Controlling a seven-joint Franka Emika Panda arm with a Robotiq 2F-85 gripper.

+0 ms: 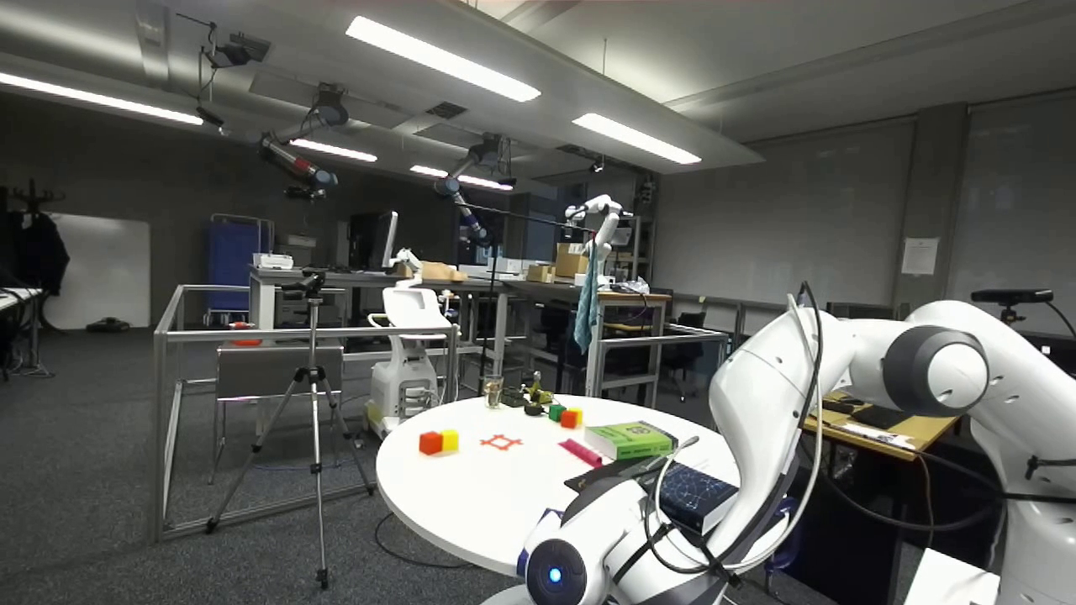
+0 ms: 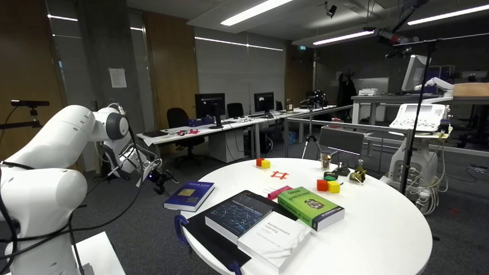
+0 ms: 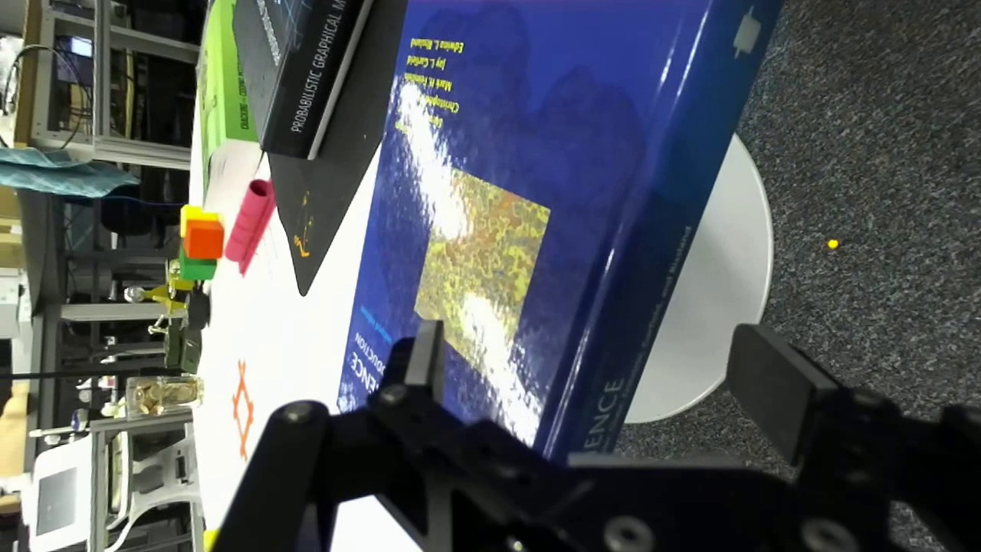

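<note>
The blue book point(image 3: 579, 199) lies at the rim of the round table point(image 2: 374, 221), its spine side jutting past it. The claw point(image 3: 590, 356), empty with fingers spread wide, hangs just outside that rim, facing the spine, which runs along the book's long axis and, in the wrist view, shows between the fingertips.

Blue book point(image 3: 575, 192) with mottled yellow-brown square point(image 3: 487, 257), black gripper point(image 3: 590, 368), bright green book point(image 2: 310, 206), white table point(image 2: 366, 229), pink roll point(image 3: 249, 224)
</note>
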